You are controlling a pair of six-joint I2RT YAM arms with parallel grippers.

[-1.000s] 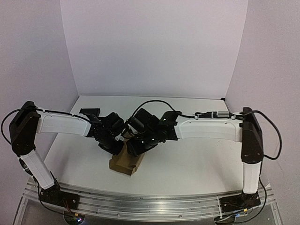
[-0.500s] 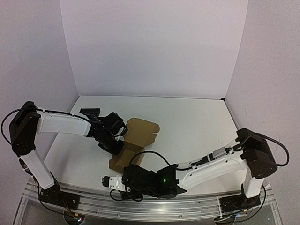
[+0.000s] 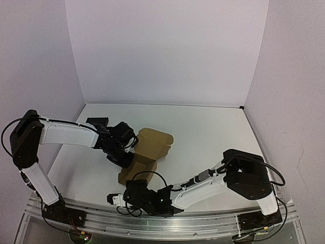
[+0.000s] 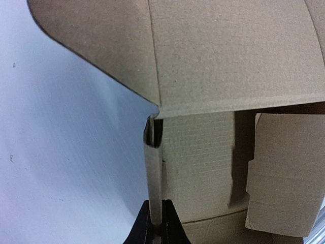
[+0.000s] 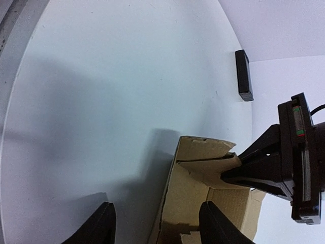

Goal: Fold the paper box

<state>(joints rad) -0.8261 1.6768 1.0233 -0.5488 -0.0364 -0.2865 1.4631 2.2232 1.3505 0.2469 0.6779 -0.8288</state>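
My left hand [image 4: 157, 227] was clamped on one side wall of the box [image 3: 152, 145], which stood half-formed mid-surface [image 3: 213, 137] with its lid flap up, pinned steady I'd say, while my right hand [image 5: 158, 211] hung spread wide near the front edge, facing its open side.

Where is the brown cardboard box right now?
In the top view the brown cardboard box sits left of centre on the white table, with the left gripper pinching its wall.
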